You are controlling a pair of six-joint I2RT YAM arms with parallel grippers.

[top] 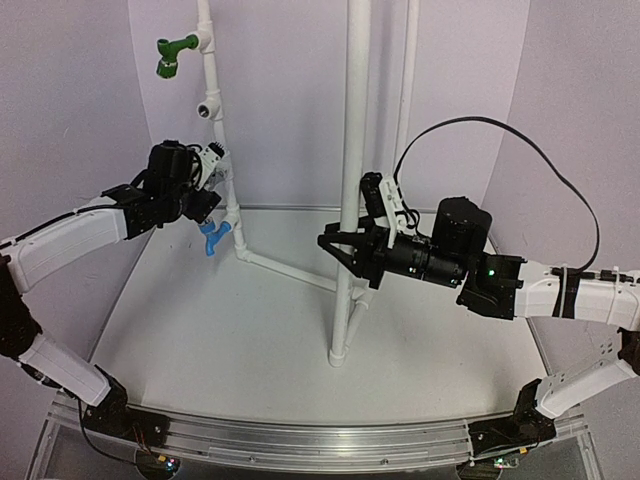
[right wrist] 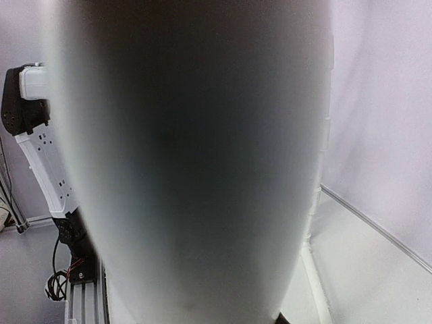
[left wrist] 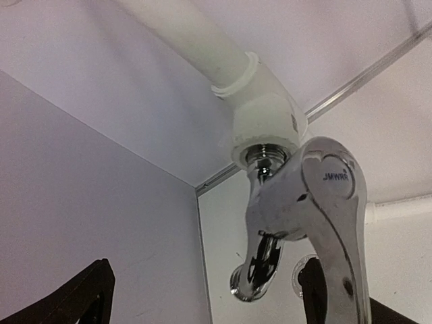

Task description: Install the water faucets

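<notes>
The silver chrome faucet (left wrist: 304, 209) hangs from a white pipe fitting (left wrist: 266, 115), its threaded end seated in the fitting's socket. My left gripper (left wrist: 202, 293) is open, its dark fingers (left wrist: 88, 297) standing wide on either side of the faucet without touching it. In the top view the left gripper (top: 212, 178) sits against the slanted white pipe (top: 215, 130), just above the blue faucet (top: 213, 238) mounted low on it. A green faucet (top: 175, 55) is mounted near the pipe's top. My right gripper (top: 345, 255) is shut on the thick vertical white pipe (top: 352, 120), which fills the right wrist view.
An empty white tee socket (top: 208, 107) sits on the slanted pipe between the green faucet and my left gripper. A thin pipe (top: 290, 268) runs along the floor to the vertical pipe's base. White walls close in the back and sides.
</notes>
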